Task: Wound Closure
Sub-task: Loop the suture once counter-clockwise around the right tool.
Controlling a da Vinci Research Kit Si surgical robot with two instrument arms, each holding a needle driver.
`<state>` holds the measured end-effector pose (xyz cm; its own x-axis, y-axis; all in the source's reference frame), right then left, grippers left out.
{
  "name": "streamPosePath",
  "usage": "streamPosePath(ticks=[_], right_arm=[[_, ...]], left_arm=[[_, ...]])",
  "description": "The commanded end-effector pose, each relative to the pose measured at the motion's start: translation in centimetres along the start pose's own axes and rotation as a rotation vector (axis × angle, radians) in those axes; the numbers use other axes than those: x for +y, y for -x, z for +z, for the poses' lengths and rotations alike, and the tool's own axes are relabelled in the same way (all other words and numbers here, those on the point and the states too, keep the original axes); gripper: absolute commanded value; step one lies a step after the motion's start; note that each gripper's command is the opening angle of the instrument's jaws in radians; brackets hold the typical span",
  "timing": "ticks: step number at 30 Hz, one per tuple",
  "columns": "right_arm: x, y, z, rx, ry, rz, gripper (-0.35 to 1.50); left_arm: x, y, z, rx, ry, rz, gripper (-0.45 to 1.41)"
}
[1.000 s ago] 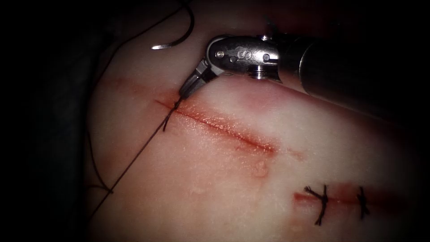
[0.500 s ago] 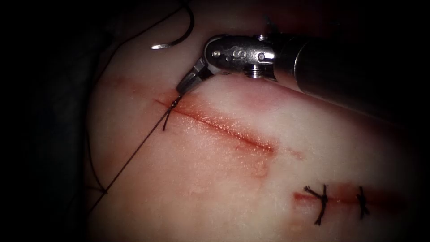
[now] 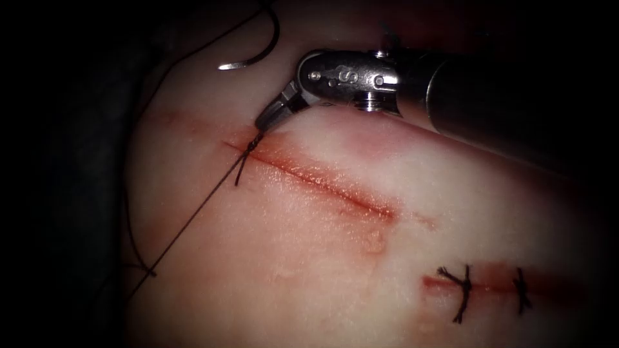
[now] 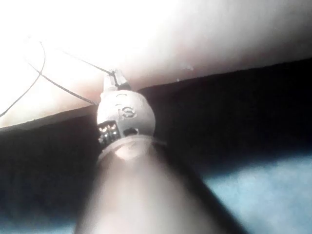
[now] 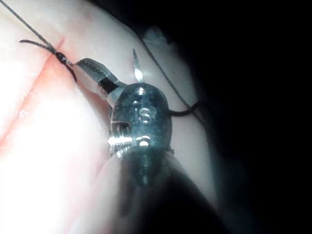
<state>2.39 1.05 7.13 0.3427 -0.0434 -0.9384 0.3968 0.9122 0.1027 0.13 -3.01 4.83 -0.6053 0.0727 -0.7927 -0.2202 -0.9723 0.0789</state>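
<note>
The right tool (image 3: 261, 125) comes in from the right, its jaws shut on the short thread end at a knot (image 3: 250, 149) over the left end of the cut (image 3: 322, 180); the right wrist view shows the same grip (image 5: 80, 63). From the knot the long thread (image 3: 193, 216) runs taut down and left. The left tool (image 4: 115, 78) has its jaws shut on thread off the tissue's edge. The curved needle (image 3: 261, 55) lies free on the tissue, above the cut's left end, held by neither tool and not in the tissue.
Two finished stitches (image 3: 463, 293) (image 3: 521, 291) cross a second cut at the lower right. Red fluid stains the tissue (image 3: 309, 258) along the open cut. A slack loop of thread (image 3: 129, 225) hangs at the tissue's dark left edge.
The right tool's jaws have lifted slightly up and left with the short end. The knot has drawn tighter, and the taut long thread has shifted a little to the left.
</note>
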Motion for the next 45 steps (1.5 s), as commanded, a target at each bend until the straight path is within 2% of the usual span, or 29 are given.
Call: streamPosePath(ticks=[1, 7, 11, 12, 16, 17, 18, 19, 20, 21, 22, 23, 29, 38, 45], right_arm=[[0.01, -0.07, 0.09, 0.024, 0.037, 0.014, 1.03], [-0.02, -0.17, 0.02, 0.058, 0.096, 0.049, 1.16], [-0.08, -0.29, -0.20, 0.119, 0.209, 0.115, 1.23], [-0.08, -0.29, -0.20, 0.119, 0.209, 0.115, 1.23], [-0.15, -0.40, -0.35, 0.149, 0.326, 0.130, 1.23], [-0.20, -0.44, -0.37, 0.153, 0.362, 0.134, 1.21], [-0.30, -0.51, -0.37, 0.153, 0.404, 0.137, 1.11], [-0.30, -0.51, -0.37, 0.153, 0.404, 0.137, 1.11], [-0.41, -0.59, -0.36, 0.159, 0.434, 0.139, 0.39], [-0.46, -0.62, -0.35, 0.162, 0.436, 0.126, -0.13], [-0.46, -0.62, -0.35, 0.162, 0.436, 0.126, -0.13], [-0.52, -0.65, -0.35, 0.151, 0.440, 0.112, -0.35], [-0.56, -0.66, -0.27, 0.146, 0.569, 0.060, -0.35], [-0.61, -0.41, 0.15, 0.163, 0.600, -0.005, -0.35], [-0.73, -0.32, 0.27, 0.263, 0.614, -0.031, -0.35]], left_arm=[[-0.09, -0.07, 0.10, 0.014, -0.012, 0.012, -0.35], [-0.35, -0.36, 0.11, 0.038, -0.031, 0.039, -0.35], [-0.74, -0.70, 0.08, 0.066, -0.062, 0.080, -0.35], [-0.74, -0.70, 0.08, 0.066, -0.062, 0.080, -0.35], [-1.04, -0.97, 0.11, 0.084, -0.082, 0.103, -0.35], [-1.11, -1.04, 0.13, 0.090, -0.085, 0.112, -0.35], [-1.25, -1.19, 0.19, 0.097, -0.090, 0.120, -0.35], [-1.25, -1.19, 0.19, 0.097, -0.090, 0.120, -0.35], [-1.40, -1.34, 0.27, 0.107, -0.093, 0.135, -0.35], [-1.45, -1.39, 0.31, 0.110, -0.097, 0.144, -0.35], [-1.45, -1.39, 0.31, 0.110, -0.097, 0.144, -0.35], [-1.51, -1.44, 0.36, 0.109, -0.099, 0.154, -0.35], [-1.91, -1.66, 0.68, 0.112, -0.102, 0.196, -0.35], [-2.42, -1.79, 0.99, 0.123, -0.093, 0.210, -0.35], [-2.71, -1.75, 1.24, 0.127, -0.097, 0.186, -0.35]])
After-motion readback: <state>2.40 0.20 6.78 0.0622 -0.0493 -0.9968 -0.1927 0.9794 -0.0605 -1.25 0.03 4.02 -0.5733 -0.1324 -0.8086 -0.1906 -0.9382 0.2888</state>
